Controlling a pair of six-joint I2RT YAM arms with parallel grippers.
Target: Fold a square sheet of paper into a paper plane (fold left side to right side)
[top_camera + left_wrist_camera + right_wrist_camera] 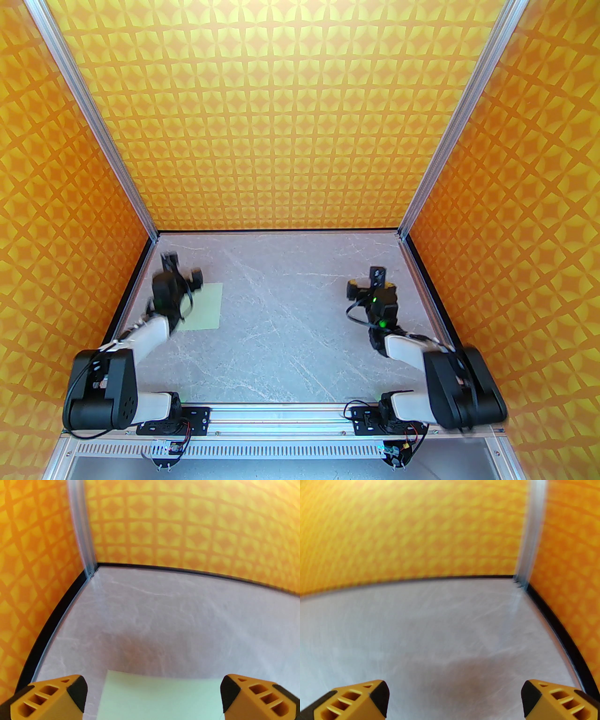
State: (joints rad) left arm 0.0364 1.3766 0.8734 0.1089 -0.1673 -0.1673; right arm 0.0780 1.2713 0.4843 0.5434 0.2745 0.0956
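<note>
The square sheet of paper point(207, 307) is pale mint green and lies flat on the grey marbled table at the left, its near-left part hidden under my left arm. My left gripper point(182, 268) hovers over the sheet's far-left corner, open. In the left wrist view the sheet's far edge point(161, 700) lies between and below the orange fingertips point(70, 691) of the left gripper point(153, 692). At the right side of the table my right gripper point(364, 281) is open over bare table, as the right wrist view point(453, 698) also shows. A paper plane is out of view.
Orange patterned walls enclose the table point(290, 328) on the left, back and right, with aluminium posts in the far corners point(154, 234). The left gripper is close to the left wall. An aluminium rail point(276, 415) with both arm bases runs along the near edge.
</note>
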